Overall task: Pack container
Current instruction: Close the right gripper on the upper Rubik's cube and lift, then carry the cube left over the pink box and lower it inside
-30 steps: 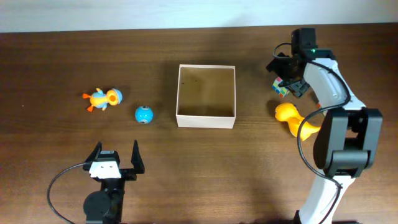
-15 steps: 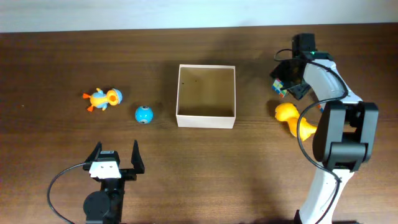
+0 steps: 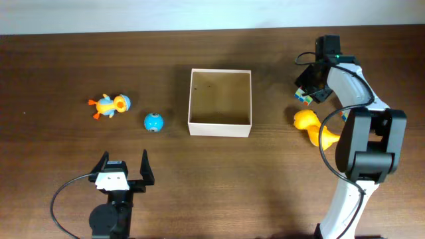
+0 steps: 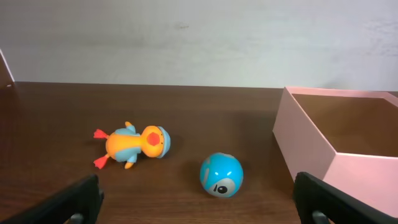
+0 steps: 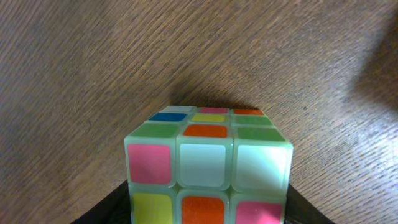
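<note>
The container (image 3: 220, 126) is a square open box with white walls and a tan inside, at the table's middle; its near corner shows in the left wrist view (image 4: 311, 146). To its right, my right gripper (image 3: 307, 91) is shut on a multicoloured puzzle cube (image 3: 305, 94). In the right wrist view the cube (image 5: 208, 162) fills the space between the black fingers (image 5: 102, 208), which press against both its sides, just above the wood. My left gripper (image 3: 123, 164) stands open near the front left, nothing between its fingers (image 4: 74, 202).
A blue ball toy (image 3: 153, 122) and an orange-and-blue duck toy (image 3: 110, 105) lie left of the container. A yellow duck (image 3: 312, 125) lies right of it, just below the cube. The white wall runs along the table's back edge.
My right gripper has closed from wide open onto the cube and shifted slightly right. The left arm and the other toys have not moved.
</note>
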Robot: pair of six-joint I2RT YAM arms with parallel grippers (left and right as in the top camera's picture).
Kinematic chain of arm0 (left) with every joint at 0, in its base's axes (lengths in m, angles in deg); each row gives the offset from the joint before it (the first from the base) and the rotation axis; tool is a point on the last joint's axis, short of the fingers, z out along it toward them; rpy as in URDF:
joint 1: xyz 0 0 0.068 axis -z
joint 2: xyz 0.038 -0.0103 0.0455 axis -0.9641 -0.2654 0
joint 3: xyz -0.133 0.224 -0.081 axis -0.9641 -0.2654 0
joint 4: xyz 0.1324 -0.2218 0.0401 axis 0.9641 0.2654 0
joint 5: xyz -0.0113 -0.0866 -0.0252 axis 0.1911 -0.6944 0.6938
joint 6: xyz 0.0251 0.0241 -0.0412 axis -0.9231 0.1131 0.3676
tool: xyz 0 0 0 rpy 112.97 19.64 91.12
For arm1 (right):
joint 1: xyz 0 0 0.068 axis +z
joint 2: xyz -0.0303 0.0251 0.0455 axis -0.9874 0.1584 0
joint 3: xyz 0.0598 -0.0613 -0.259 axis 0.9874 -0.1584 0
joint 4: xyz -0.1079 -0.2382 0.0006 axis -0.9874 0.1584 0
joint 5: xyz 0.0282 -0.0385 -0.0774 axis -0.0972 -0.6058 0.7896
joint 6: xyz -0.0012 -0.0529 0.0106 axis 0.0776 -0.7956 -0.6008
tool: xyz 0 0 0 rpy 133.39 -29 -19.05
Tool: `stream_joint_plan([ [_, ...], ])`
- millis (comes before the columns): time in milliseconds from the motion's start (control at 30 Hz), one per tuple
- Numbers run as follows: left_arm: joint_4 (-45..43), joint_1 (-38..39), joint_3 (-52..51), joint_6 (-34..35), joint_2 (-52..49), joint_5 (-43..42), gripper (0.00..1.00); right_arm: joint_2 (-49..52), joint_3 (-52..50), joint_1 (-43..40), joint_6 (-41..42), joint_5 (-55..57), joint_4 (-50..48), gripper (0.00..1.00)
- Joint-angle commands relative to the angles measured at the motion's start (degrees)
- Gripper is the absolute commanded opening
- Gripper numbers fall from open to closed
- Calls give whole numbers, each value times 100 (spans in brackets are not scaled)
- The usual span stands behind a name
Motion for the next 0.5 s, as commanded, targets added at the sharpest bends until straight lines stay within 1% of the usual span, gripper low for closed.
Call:
stream_joint_plan([
  [0,13,33,-13,-111,44,-63,99,42,151,-22,-415,-55,52,51],
  [167,15,33,-13,-111,44,-63,99,-79,721,-17,-981,-251,525,53],
  [233,15,33,-13,-111,44,-63,99,-136,1047,-17,-1261,-483,758,56],
  [367,13,33,-13,-111,44,-63,99,-177,2004,-17,-2076,-1462,1392,56],
  [467,15,33,-13,-111,44,-63,99,-179,2739,-15,-2708,-2551,1875,56],
])
